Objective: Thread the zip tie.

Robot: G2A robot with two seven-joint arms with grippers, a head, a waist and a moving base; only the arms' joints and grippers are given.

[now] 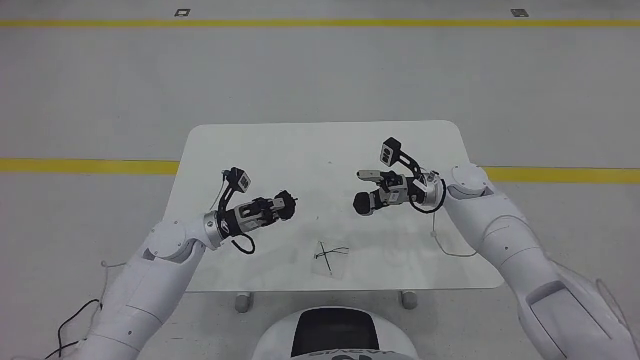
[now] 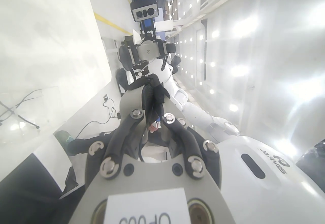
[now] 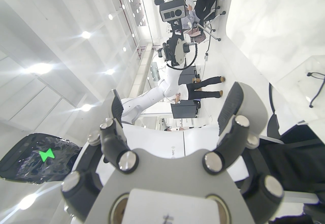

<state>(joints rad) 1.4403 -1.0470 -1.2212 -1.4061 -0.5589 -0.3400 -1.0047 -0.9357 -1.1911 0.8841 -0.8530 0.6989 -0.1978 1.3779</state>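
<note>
A thin black zip tie [image 1: 328, 253] lies on a clear sheet near the front of the white table [image 1: 300, 150]. It also appears in the left wrist view [image 2: 17, 110] and in the right wrist view [image 3: 314, 87]. My left gripper [image 1: 287, 203] hovers above the table, left of the tie and farther back. Its fingers [image 2: 153, 85] are shut, and I see something black between them. My right gripper [image 1: 361, 203] faces it from the right at the same height. It stands open [image 3: 175, 95] and holds nothing. Neither gripper touches the tie.
The table's front edge [image 1: 350, 288] runs close in front of the tie. A thin cable [image 1: 450, 250] loops over the tabletop beside my right forearm. Bare tabletop spreads toward the back.
</note>
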